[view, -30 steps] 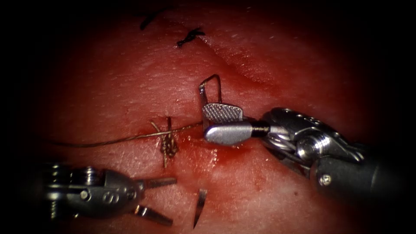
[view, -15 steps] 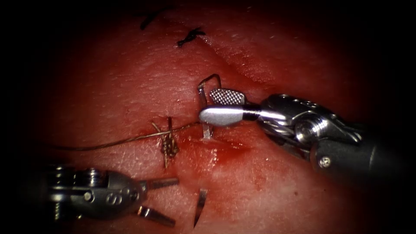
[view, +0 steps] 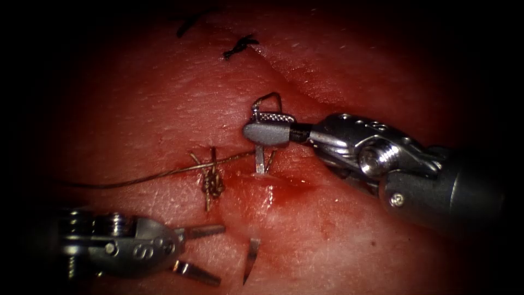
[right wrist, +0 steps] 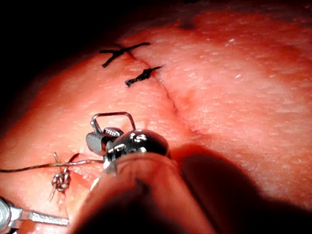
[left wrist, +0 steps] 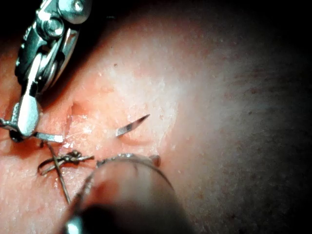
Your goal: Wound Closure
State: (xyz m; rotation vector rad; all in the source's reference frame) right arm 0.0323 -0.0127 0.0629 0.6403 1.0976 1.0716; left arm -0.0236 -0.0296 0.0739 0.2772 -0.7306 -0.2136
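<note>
The needle (view: 260,161) stands in the tissue (view: 338,229) just right of the knot (view: 213,184), its tip poking out nearer us. The right tool (view: 254,125), gaping a second ago, has clenched on the needle's far end, so the needle is now in hand. The left tool (view: 217,254), near left, sits spread and empty.

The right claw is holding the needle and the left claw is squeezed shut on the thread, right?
Not quite. The right claw does hold the needle, but the endoscope view shows the left claw open and holding nothing; the thread lies apart from it.

right tool (view: 266,127) shifted up-left, jaws narrowed — needle (view: 260,143) lifted; emerging
</note>
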